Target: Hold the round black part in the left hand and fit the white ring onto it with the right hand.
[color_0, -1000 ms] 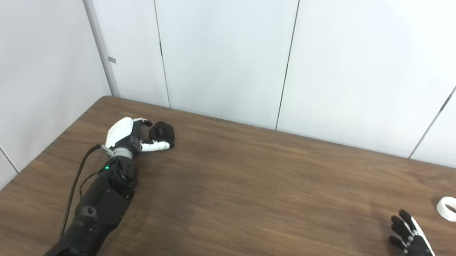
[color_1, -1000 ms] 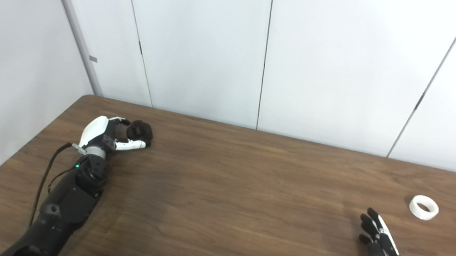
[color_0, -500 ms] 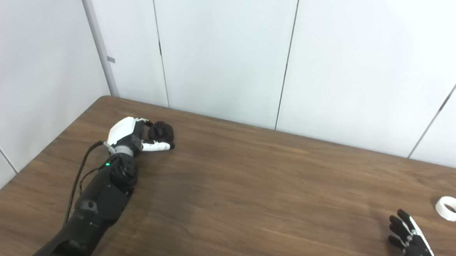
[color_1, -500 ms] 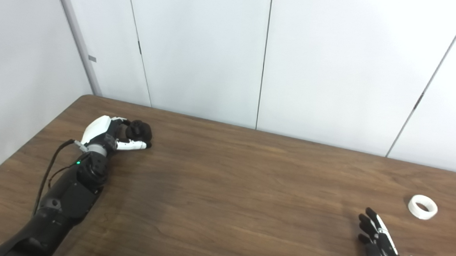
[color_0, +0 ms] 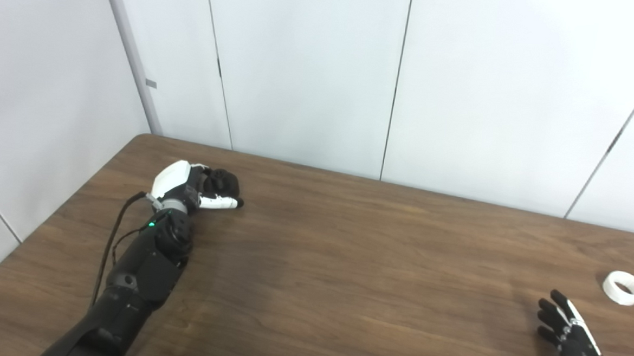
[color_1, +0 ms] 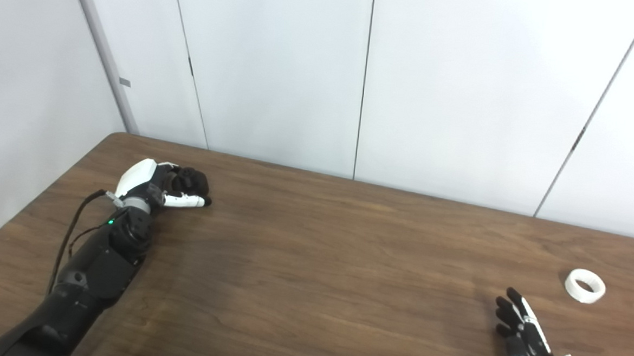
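The round black part [color_0: 223,182] sits at the far left of the wooden table, wrapped by my left hand [color_0: 197,189], whose fingers curl around it and whose thumb lies along its near side. Part of it is hidden by those fingers. The white ring [color_0: 624,288] lies flat on the table at the far right. My right hand [color_0: 571,339] hovers low near the front right corner, fingers spread and empty, a short way in front and left of the ring.
The brown table [color_0: 345,266] stretches between the two hands. White wall panels [color_0: 311,74] stand close behind its far edge and along the left side. A black cable [color_0: 113,243] runs beside my left forearm.
The left hand's fingers have moved slightly further around the black part. The right hand has barely moved. The whole picture has shifted slightly, so the camera has moved a little.
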Tool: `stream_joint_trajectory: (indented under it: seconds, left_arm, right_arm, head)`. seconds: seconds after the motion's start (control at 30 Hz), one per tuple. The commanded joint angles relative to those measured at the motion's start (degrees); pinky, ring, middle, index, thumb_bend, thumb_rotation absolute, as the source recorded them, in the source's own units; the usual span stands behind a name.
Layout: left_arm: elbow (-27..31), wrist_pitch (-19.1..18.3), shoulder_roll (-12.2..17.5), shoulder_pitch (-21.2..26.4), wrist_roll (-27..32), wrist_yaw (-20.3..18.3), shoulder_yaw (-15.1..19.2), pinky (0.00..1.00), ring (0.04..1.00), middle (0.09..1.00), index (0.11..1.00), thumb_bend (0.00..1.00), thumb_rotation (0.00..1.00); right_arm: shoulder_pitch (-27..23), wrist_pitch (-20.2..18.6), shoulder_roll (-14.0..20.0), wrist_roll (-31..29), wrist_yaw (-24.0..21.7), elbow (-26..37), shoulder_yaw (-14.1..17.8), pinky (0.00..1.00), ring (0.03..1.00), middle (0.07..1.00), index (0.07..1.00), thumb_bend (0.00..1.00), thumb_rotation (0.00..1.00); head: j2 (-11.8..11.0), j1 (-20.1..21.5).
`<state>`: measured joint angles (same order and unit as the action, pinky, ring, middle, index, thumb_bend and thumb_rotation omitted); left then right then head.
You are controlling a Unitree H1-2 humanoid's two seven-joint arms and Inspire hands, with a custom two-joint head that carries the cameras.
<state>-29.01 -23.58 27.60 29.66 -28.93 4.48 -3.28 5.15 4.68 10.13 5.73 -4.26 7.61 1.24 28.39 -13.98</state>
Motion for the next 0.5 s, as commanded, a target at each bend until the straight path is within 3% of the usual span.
stream_joint_trajectory:
  seconds: [0.0, 0.47]
  left_arm:
    - [0.5, 0.9, 1.7, 3.5, 0.0, 0.9, 0.3, 1.00, 1.000, 0.942, 0.807, 0.92, 0.38]
    - [0.8, -0.6, 1.7, 3.6, -0.1, 1.3, 0.2, 1.00, 1.000, 0.939, 0.797, 0.91, 0.36]
  right_arm:
    - [0.8, -0.7, -0.4, 0.6, 1.1, -0.1, 0.3, 0.95, 0.892, 0.899, 0.930, 0.64, 1.00]
    - [0.6, -0.9, -0.4, -0.2, 0.9, 0.0, 0.4, 0.97, 0.897, 0.901, 0.935, 0.63, 1.00]
  head:
    - [0.0, 0.0]
    - [0.1, -0.4]
